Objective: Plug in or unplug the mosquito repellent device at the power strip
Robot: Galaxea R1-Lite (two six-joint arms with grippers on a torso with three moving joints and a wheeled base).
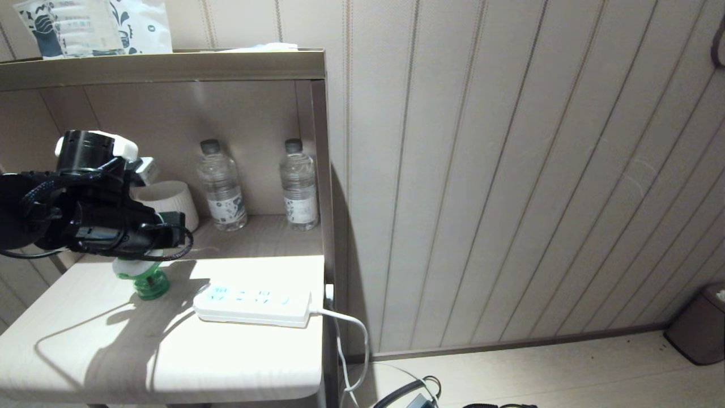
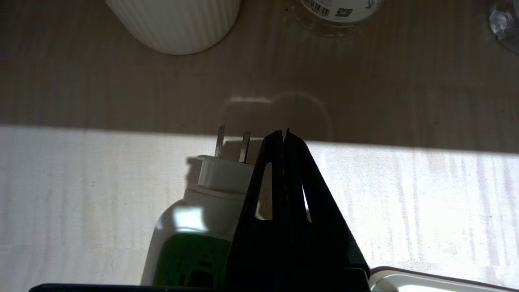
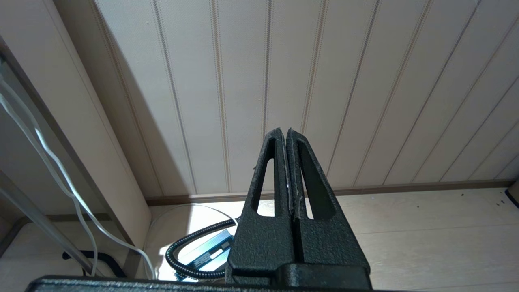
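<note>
The mosquito repellent device point(image 1: 146, 283) stands on the white table point(image 1: 170, 362), unplugged, left of the power strip point(image 1: 252, 303). Its green bottle sits under the white cap point(image 2: 194, 194), and the two metal prongs point(image 2: 232, 140) point toward the shelf's back. My left arm point(image 1: 107, 224) hangs right over it. The left gripper point(image 2: 282, 132) is shut with nothing between its fingers, and lies close alongside the device on the strip's side. A corner of the strip point(image 2: 425, 280) shows beside it. My right gripper point(image 3: 282, 130) is shut and empty, low beside the table, facing the panelled wall.
A white ribbed cup point(image 1: 170, 204) and two clear water bottles point(image 1: 222, 187) point(image 1: 298, 187) stand at the back of the shelf. The strip's white cord point(image 1: 351, 340) drops over the table's right edge. Black cables point(image 3: 190, 251) lie on the floor, and a bin point(image 1: 702, 323) stands far right.
</note>
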